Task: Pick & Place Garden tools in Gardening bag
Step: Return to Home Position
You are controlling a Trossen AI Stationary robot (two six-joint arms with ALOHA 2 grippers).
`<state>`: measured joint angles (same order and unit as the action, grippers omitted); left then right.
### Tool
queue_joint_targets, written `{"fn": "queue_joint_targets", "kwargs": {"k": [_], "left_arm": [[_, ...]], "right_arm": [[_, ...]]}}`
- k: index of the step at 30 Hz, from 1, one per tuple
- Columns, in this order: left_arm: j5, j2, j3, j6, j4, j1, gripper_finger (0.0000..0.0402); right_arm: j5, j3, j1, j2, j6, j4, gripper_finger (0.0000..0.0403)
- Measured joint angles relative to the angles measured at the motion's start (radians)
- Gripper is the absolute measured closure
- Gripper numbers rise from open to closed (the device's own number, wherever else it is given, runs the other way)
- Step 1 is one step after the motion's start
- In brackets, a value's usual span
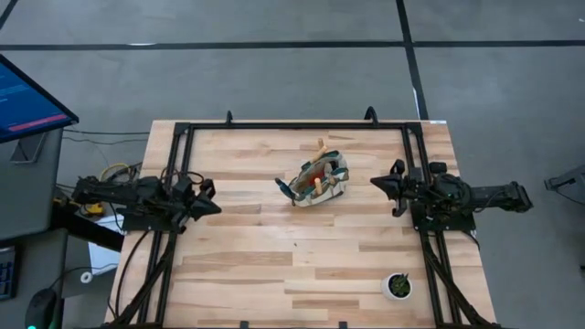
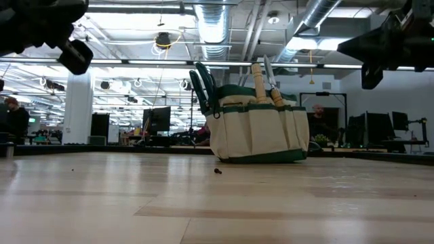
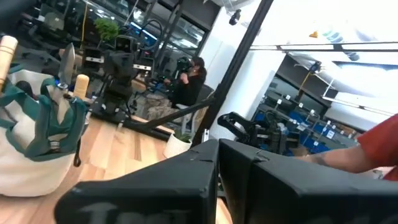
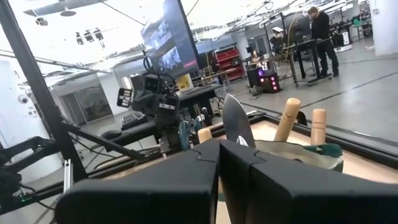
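Table (image 1: 274, 265): pale butcher-block wood with a black frame running along its edges.
Left arm (image 1: 137, 196): drawn in at the table's left edge. The left gripper (image 1: 212, 206) points inward, closed up tight with nothing in it.
Right arm (image 1: 466, 195): at the right edge. The right gripper (image 1: 377, 183) faces the bag, likewise closed and empty.
Monitor (image 1: 27, 105): off the table behind the left arm, screen lit blue.
Person (image 4: 323, 34): standing at a desk far off across the room.
Gardening bag (image 1: 315, 180): upright, a little back from the table's middle, between the two grippers and well apart from both.
Garden tools (image 2: 258, 80): inside the bag, with wooden handles and a silver blade poking above its rim. A red item (image 1: 315, 171) lies among them.
Pot (image 1: 398, 286): small and white with a green plant, at the near right corner, well apart from the bag.
Speck (image 2: 217, 171): a dark crumb on the wood just in front of the bag.
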<state>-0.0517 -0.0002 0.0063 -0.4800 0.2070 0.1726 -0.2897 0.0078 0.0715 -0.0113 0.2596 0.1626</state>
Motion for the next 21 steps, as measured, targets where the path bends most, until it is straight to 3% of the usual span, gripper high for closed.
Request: {"fn": "queue_joint_targets", "kwargs": {"k": [21], "left_arm": [[0.021,0.01,0.0,0.08,0.028,-0.006,0.04]], "right_arm": [[0.0,-0.001,0.0,0.0,0.003,-0.005,0.0403]]}}
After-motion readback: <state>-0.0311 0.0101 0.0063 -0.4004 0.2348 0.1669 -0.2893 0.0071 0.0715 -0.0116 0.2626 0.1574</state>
